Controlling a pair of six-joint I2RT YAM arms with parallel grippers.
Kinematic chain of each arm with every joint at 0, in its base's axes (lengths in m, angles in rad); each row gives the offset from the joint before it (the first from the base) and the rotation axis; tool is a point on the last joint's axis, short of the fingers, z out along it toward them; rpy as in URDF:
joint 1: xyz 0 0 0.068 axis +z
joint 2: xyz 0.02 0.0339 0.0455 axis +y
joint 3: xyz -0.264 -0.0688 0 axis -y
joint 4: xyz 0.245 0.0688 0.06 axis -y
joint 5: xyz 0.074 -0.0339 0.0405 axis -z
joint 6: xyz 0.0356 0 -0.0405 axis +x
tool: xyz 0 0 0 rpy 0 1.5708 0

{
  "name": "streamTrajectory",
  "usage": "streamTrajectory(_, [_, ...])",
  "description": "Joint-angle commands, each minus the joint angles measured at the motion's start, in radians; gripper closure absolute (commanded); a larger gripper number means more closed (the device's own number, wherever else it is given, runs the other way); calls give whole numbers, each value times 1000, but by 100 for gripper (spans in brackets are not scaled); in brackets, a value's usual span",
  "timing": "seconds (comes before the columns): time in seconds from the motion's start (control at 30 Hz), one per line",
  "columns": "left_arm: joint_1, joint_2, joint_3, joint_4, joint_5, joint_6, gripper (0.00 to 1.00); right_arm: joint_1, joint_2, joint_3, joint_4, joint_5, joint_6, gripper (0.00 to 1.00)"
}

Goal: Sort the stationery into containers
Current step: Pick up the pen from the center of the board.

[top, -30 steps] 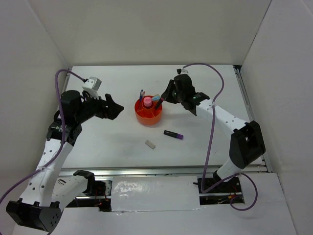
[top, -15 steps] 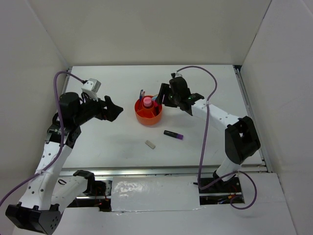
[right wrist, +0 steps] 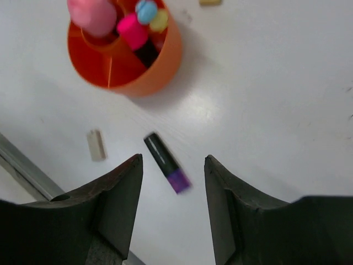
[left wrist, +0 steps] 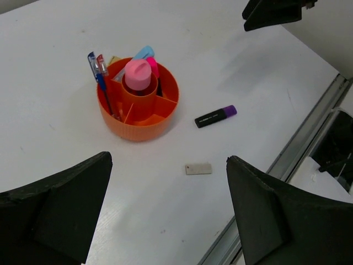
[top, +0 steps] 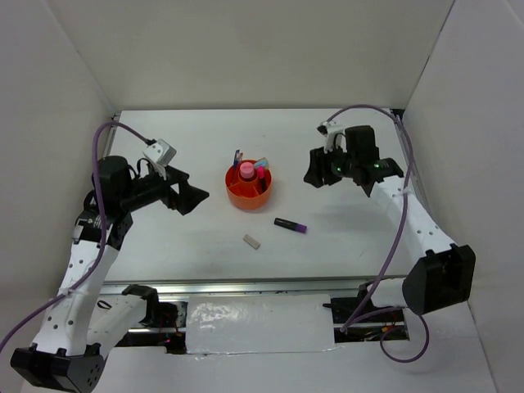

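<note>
The orange organizer (top: 250,187) (left wrist: 138,107) (right wrist: 160,61) stands mid-table. Its central cup holds a pink cylinder (left wrist: 137,73), and pens and markers stand in the compartments around it, among them a pink-black marker (right wrist: 136,34). On the table in front of it lie a purple-black marker (top: 291,225) (left wrist: 215,116) (right wrist: 166,163) and a small grey-white eraser (top: 252,241) (left wrist: 198,168) (right wrist: 96,144). My left gripper (top: 195,197) (left wrist: 168,160) hovers left of the organizer, open wide and empty. My right gripper (top: 316,176) (right wrist: 173,158) hangs to the organizer's right, open, with nothing between its fingers.
A metal rail (top: 246,285) (left wrist: 309,138) runs along the table's near edge. White walls close in the left, back and right sides. Purple cables loop above both arms.
My right gripper has opened, left the pink-black marker in the organizer and pulled away to the right. The left gripper has stayed at about the same height.
</note>
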Motion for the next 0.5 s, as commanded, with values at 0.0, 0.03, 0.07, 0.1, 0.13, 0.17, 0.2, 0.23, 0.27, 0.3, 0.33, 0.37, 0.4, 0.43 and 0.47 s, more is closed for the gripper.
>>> streamTrajectory(0.0, [4,-5,1,59,120,45,4,5,-14,-77,-170,-72,-286,45])
streamTrajectory(0.03, [2,0,-1,62,127,44,3,7,-10,-101,-185,-78,-324,45])
streamTrajectory(0.07, [1,5,-1,59,134,51,4,7,10,-112,-198,-84,-336,47])
streamTrajectory(0.1, [-1,9,4,56,146,56,4,10,20,-121,-208,-83,-341,47])
streamTrajectory(0.13, [-1,14,9,46,148,60,4,16,30,-133,-213,-78,-355,47])
streamTrajectory(0.17, [-2,17,10,41,151,63,4,24,42,-136,-216,-66,-358,48])
streamTrajectory(0.2, [-5,17,15,36,150,63,4,30,68,-138,-219,-51,-364,48])
streamTrajectory(0.23, [-4,17,16,33,147,63,4,45,79,-144,-218,-14,-379,48])
streamTrajectory(0.27, [-5,17,16,27,147,100,4,54,87,-152,-201,7,-387,48])
streamTrajectory(0.3, [-4,14,15,27,143,100,3,62,102,-159,-189,32,-395,48])
streamTrajectory(0.33, [-4,12,10,32,142,100,3,77,109,-175,-179,76,-410,48])
streamTrajectory(0.37, [-4,9,4,35,142,97,3,90,118,-182,-166,95,-416,48])
streamTrajectory(0.4, [-5,5,-1,41,143,93,3,103,128,-192,-161,118,-428,47])
streamTrajectory(0.43, [-5,3,-5,47,145,91,3,110,135,-196,-155,127,-432,47])
streamTrajectory(0.47, [-4,2,-14,53,147,91,3,120,142,-199,-153,132,-436,46])
